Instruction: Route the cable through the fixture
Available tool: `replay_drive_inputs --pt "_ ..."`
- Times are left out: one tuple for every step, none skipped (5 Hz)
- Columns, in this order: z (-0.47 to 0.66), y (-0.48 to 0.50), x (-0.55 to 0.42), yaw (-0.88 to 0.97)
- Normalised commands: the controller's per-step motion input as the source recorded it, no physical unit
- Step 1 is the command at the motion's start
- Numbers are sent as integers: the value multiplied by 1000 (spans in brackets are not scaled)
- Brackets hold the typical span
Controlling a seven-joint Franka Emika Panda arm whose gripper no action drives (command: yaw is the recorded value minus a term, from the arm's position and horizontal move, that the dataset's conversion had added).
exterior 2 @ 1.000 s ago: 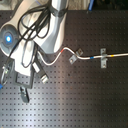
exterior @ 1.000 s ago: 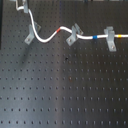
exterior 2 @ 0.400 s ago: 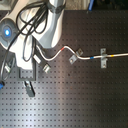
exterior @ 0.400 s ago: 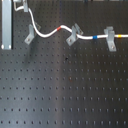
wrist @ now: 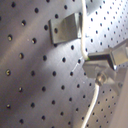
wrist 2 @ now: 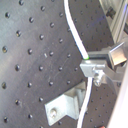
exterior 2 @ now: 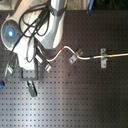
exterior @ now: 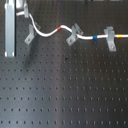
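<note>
3 grey clips in a row across the black perforated counter in the first exterior view, with the thin white cable with red, blue and yellow bands already lying in the middle clip and the broader upright grey bracket. Left to do, by the look of it: the small slanted grey metal clip with the forked top, nearest the arm. Changed over the last 1 second: a pale upright part of the arm now filling the first exterior view's left edge, where hardly any of it showed before, and the cable's held end carried along with it, close by that clip. Fingers closed tight on the cable in both wrist views, just past a short green mark. Slanted clip just beside the gripped stretch, cable crossing its edge in the second wrist view, yet impossible to tell whether seated in the fork or merely lying against it. Probably approach done, lowering into the fork next, perhaps after a slight sideways correction.
</note>
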Motion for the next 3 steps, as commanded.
replay_drive_inputs --pt "345 269 -212 43" --pt "317 263 -248 69" --pt "212 189 -227 123"
